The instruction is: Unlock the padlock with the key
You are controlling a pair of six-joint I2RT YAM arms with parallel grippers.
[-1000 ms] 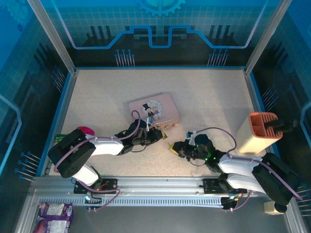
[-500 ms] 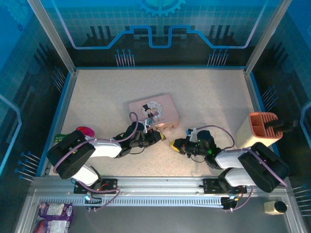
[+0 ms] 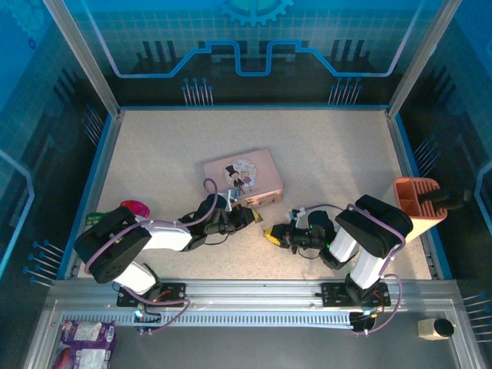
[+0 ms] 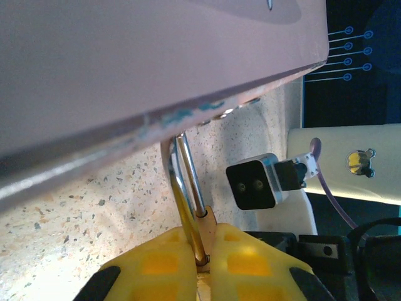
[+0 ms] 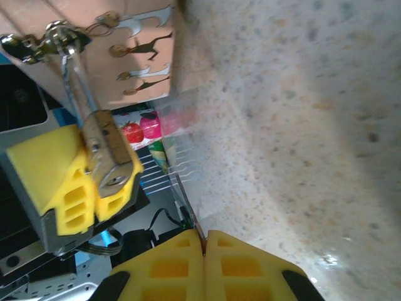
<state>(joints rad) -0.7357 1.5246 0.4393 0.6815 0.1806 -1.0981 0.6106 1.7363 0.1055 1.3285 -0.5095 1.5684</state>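
The brass padlock point(image 5: 111, 158) hangs by its silver shackle point(image 4: 188, 182) from the front latch of the pink tin point(image 3: 243, 177). My left gripper point(image 4: 202, 235) is shut on the padlock body, its yellow pads on either side, just below the tin's edge. In the top view the left gripper point(image 3: 247, 218) sits at the tin's near right corner. My right gripper point(image 5: 204, 241) is shut on the thin dark key point(image 5: 190, 216), whose blade sticks out toward the padlock, a short gap away. From above, the right gripper point(image 3: 270, 235) is just right of the padlock.
A beige holder with an orange top point(image 3: 413, 206) stands at the right edge. Pink and green items point(image 3: 132, 207) lie by the left wall. A packet point(image 3: 86, 337) and a small cup point(image 3: 438, 328) sit outside the near rail.
The right arm's elbow has swung up and in, while its gripper with the key stays close to the padlock. The left gripper has barely moved.
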